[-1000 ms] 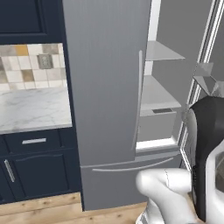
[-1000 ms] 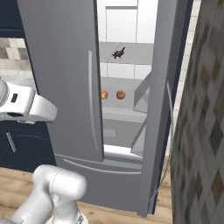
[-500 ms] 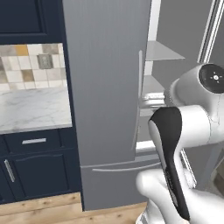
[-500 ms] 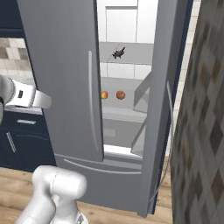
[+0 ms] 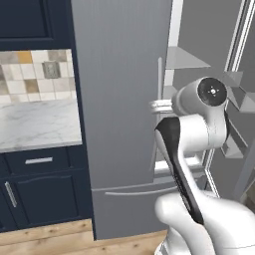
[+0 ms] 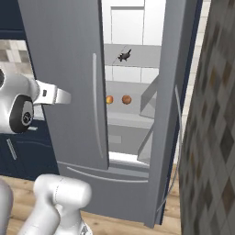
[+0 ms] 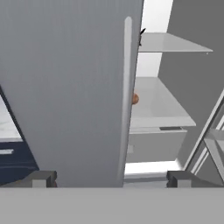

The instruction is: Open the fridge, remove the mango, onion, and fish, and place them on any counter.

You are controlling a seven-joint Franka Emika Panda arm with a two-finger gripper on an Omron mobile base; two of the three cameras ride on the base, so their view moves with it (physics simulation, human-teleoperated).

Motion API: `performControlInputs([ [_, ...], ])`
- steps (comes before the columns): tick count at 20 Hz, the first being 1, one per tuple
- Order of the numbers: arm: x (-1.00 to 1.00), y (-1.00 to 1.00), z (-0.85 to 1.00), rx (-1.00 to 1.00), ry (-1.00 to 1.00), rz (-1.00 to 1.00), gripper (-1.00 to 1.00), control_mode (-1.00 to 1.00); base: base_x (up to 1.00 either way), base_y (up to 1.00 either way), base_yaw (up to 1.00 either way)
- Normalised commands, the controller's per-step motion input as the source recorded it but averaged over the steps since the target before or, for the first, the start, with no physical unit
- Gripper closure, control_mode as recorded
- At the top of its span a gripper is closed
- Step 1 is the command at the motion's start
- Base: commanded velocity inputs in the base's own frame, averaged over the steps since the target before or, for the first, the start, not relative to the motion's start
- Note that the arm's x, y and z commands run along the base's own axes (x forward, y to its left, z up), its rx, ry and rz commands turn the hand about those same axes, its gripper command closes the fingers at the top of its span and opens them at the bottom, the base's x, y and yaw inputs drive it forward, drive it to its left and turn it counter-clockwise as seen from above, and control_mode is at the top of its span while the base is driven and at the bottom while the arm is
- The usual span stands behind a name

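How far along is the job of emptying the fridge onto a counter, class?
Done: the fridge's right door stands open; the left one is shut. In hand: nothing; the open end effector faces the left door's handle, apart from it. Left: the fish on the upper shelf and two orange balls on the shelf below are all inside.

- Grey fridge [image 6: 64, 69]: right door [image 6: 167, 110] swung open, left door shut, long silver handle [image 6: 97, 105] down its right edge.
- White interior with grey shelves on show through the gap.
- Small dark fish [image 6: 124, 55] lying on upper shelf [image 6: 137, 55].
- Two orange-brown round items [image 6: 118, 99] side by side on the shelf below, close but apart.
- White arm [image 6: 27, 103] at left, in front of shut door.
- Wood floor [image 6: 114, 222] below, patterned wall [image 6: 211, 137] at right.
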Motion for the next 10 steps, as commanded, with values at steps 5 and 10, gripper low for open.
performControlInputs([
  [5, 0.75, -0.24, -0.04, 0.0, 0.03, 0.0, -1.0, -1.0, 0.0, 0.0, 0.0],
  [10, 0.65, -0.22, -0.09, 0.0, 0.0, 0.0, -1.0, -1.0, 0.0, 0.0, 0.0],
])
